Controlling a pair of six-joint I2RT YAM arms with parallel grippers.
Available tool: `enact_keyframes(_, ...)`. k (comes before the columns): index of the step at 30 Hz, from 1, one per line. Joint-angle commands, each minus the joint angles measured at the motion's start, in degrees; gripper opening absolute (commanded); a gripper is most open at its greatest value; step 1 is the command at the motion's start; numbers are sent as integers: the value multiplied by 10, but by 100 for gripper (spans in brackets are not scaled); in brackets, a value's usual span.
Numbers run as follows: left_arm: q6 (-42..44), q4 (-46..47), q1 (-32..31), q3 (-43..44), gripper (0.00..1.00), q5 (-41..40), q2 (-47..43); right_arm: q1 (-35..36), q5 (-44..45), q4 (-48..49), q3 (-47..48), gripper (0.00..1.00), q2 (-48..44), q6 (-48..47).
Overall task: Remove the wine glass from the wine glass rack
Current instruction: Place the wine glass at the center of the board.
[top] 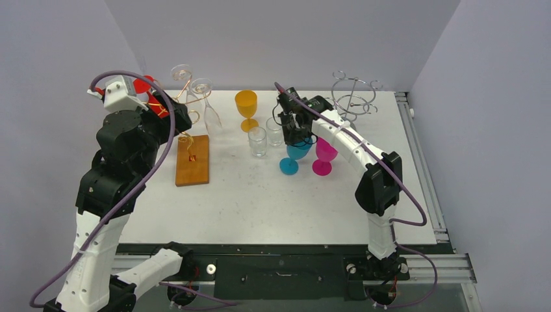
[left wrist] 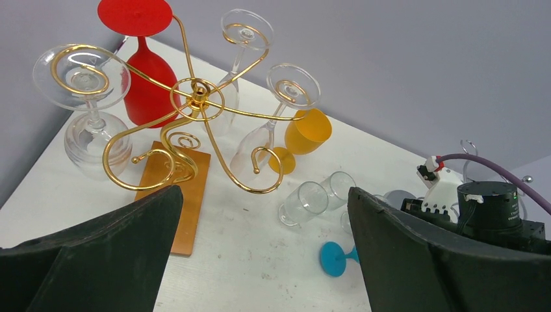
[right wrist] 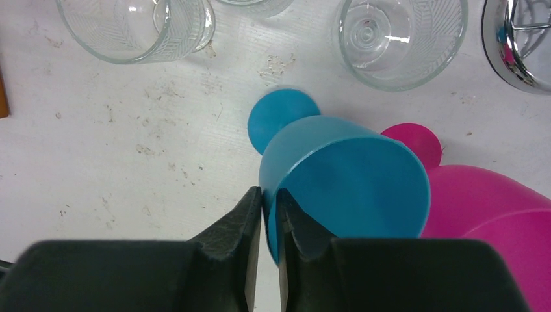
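Right claw (right wrist: 269,203) on blue glass (right wrist: 354,172) rim

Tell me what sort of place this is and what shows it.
Most likely a robotics lab test cell: a white table boxed in by blank grey walls, the right arm bolted to a metal rail, and a gold glass rack with assorted glasses staged as props.
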Motion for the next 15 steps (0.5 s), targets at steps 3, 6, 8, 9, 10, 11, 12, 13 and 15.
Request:
enact_keyframes(3,12,2,7,4,96,-4,-2,8,19,3,25,15,4,-6)
enact_keyframes(6,11,0,9,2,96,-3,-4,9,19,2,28,18,3,-7)
enact_keyframes(8,11,-1,11,2,96,-4,-4,10,18,1,30,20,0,-6)
enact_keyframes(9,11,-4,12,3,96,-5,-4,10,16,1,31,21,-3,-5)
enact_keyframes(10,11,-5,13,5,96,-7,-3,11,15,1,33,23,-5,-5)
enact_keyframes(11,10,-8,14,6,96,-10,-2,12,13,2,34,24,-9,-5)
enact_keyframes(12,9,-11,16,10,96,-12,0,12,12,2,36,26,-15,-3)
enact_keyframes(13,9,-16,17,13,96,-14,2,13,11,3,37,28,-18,-3)
enact_keyframes(15,5,-27,19,24,96,-17,11,15,11,3,40,32,-26,-1)
